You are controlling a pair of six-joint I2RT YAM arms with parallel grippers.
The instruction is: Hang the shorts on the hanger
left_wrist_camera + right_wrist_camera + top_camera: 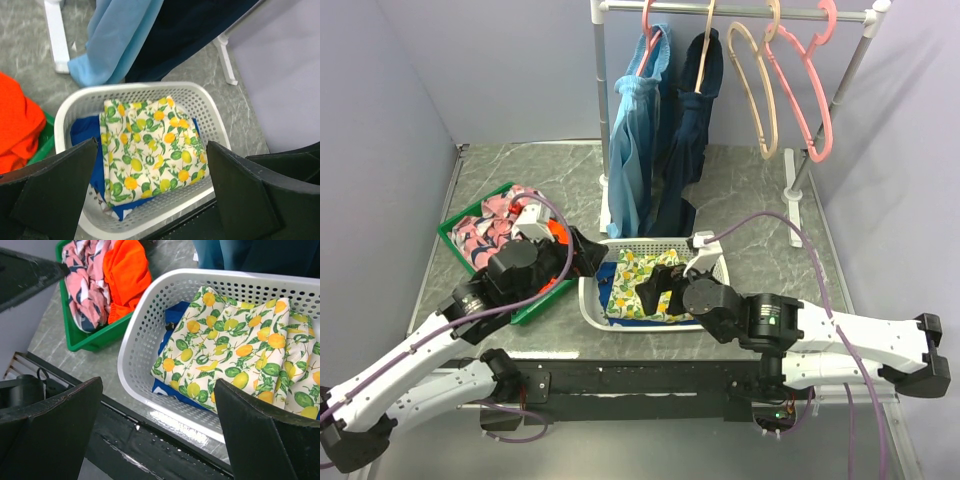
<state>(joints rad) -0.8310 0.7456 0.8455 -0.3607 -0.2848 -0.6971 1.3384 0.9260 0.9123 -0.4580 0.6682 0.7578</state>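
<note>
Both claws are released: the left claw [588, 255] at the white basket's [592, 310] left rim, the right claw [655, 288] over its lemon cloth [635, 275]. The shorts [490, 225] lie in the green bin [448, 228]. The hanger [766, 150] hangs on the rail [740, 12].

Lemon-print cloth [235, 347] in white basket [142, 335], shorts [82, 287] nearby

Both arms reaching in, fingers spread wide
The left arm [420, 355] and right arm [850, 335] each fold outward at the elbow, then reach back toward the middle, wrists turned toward each other. The left fingers [55, 195] and right fingers [260, 435] stand fully apart, gripping nothing.
</note>
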